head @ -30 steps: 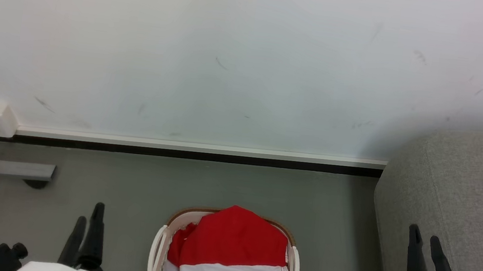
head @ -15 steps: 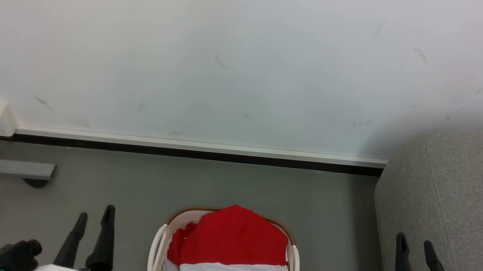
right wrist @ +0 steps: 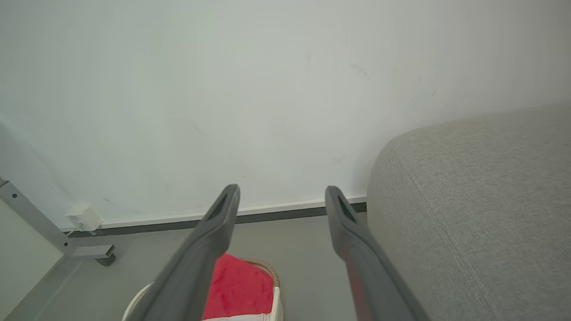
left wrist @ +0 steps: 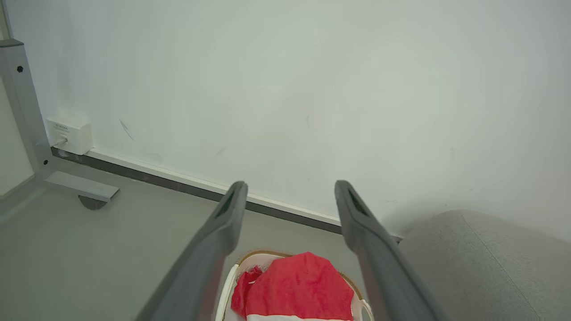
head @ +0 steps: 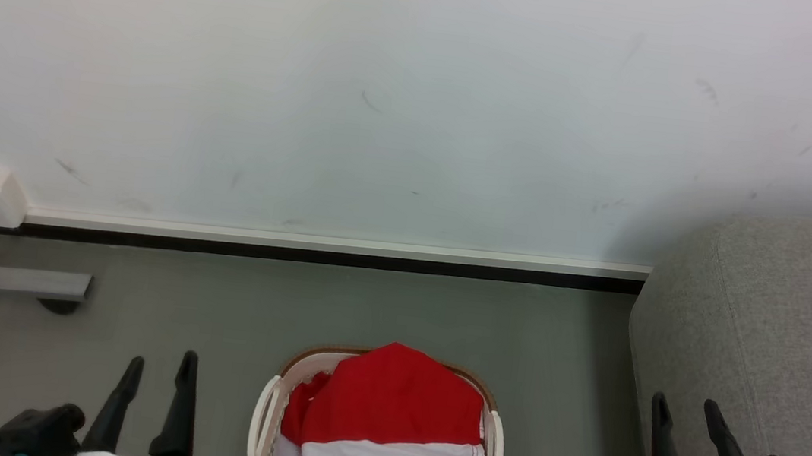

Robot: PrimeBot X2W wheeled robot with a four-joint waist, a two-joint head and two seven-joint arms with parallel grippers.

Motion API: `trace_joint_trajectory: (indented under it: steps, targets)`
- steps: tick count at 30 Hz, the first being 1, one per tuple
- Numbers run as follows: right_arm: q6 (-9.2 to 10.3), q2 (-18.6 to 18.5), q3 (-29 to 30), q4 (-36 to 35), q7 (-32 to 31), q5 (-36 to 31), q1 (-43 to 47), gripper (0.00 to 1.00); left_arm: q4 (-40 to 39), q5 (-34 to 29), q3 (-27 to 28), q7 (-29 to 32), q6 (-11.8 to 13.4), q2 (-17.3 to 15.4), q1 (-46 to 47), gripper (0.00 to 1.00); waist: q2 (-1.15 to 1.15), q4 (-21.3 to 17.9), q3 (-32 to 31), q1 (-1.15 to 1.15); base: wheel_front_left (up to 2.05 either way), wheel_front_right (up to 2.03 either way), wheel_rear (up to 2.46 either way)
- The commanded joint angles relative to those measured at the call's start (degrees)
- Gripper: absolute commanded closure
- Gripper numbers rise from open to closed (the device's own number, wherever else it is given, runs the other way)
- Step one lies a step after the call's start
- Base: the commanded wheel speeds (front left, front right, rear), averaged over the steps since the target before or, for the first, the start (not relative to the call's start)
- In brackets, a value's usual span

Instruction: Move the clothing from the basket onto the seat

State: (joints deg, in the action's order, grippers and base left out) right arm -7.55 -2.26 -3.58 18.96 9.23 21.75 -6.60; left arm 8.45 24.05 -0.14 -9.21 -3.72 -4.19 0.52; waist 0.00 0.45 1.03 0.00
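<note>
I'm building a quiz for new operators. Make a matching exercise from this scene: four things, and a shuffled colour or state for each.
1 clothing
2 basket
3 seat
4 left gripper

a grey, coarse weave
b open, dark fingers
c red with a white stripe
d cream-white, brown rim

Pairs: 1-c, 2-d, 3-a, 4-b

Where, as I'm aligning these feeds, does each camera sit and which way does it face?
Head view: on the head, facing forward and down at basket, floor, wall; left gripper lower left, right gripper lower right.
Left wrist view: on the left wrist, looking along its fingers at the wall.
Right wrist view: on the right wrist, along its fingers; seat at right.
All share the red clothing.
</note>
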Motion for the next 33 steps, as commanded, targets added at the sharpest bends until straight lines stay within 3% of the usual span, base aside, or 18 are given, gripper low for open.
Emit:
trace_joint_trajectory:
  steps: [1, 19, 33]
  targets:
    - [0.07, -0.6, -0.2, 0.0, 0.7, -1.6, -0.9, 0.0, -0.6, -2.1, 0.0, -0.8, 0.2, -0.7, -0.4, 0.0, 0.0, 0.0, 0.0, 0.0, 0.0, 0.0, 0.0]
    - [0.09, -0.7, -0.4, 2.8, 3.0, -8.9, -0.9, 0.0, -1.4, -11.5, -1.4, -3.1, 1.6, -2.0, -1.1, 0.0, 0.0, 0.0, 0.1, 0.0, 0.0, 0.0, 0.0]
    - [0.1, -0.8, 0.3, 3.9, 4.6, -12.5, -1.0, 0.0, -0.4, -16.4, -0.7, -4.7, 0.0, -1.4, -1.8, 0.0, 0.0, -0.1, 0.2, 0.0, 0.0, 0.0, 0.0]
